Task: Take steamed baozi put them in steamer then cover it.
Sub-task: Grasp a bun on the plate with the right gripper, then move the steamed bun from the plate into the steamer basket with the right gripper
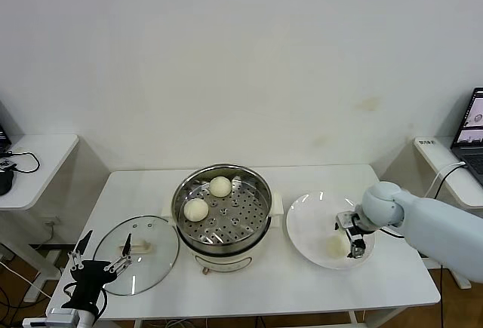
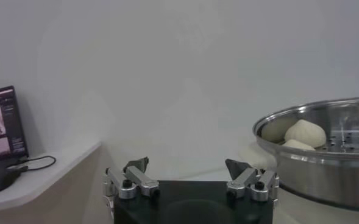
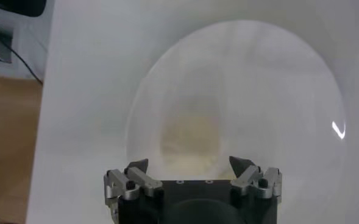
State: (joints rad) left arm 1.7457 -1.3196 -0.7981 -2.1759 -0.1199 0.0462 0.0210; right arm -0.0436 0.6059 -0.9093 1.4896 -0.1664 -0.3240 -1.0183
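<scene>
Head view: right tool (image 1: 353,239), wide, over the plate (image 1: 306,222) at right; two baozi (image 1: 196,209) in steamer (image 1: 256,221); left tool (image 1: 102,255) wide, lower left.

Three baozi (image 1: 219,186) (two in the one steamer (image 1: 260,222), one on the plate), one plate (image 1: 306,222), one glass lid (image 1: 155,264).

The steamer (image 1: 222,207) is shiny polished metal, the lid (image 1: 138,255) clear glossy glass, the plate (image 1: 326,230) glossy white, the table (image 1: 151,192) matt white, the baozi (image 1: 195,209) smooth.
</scene>
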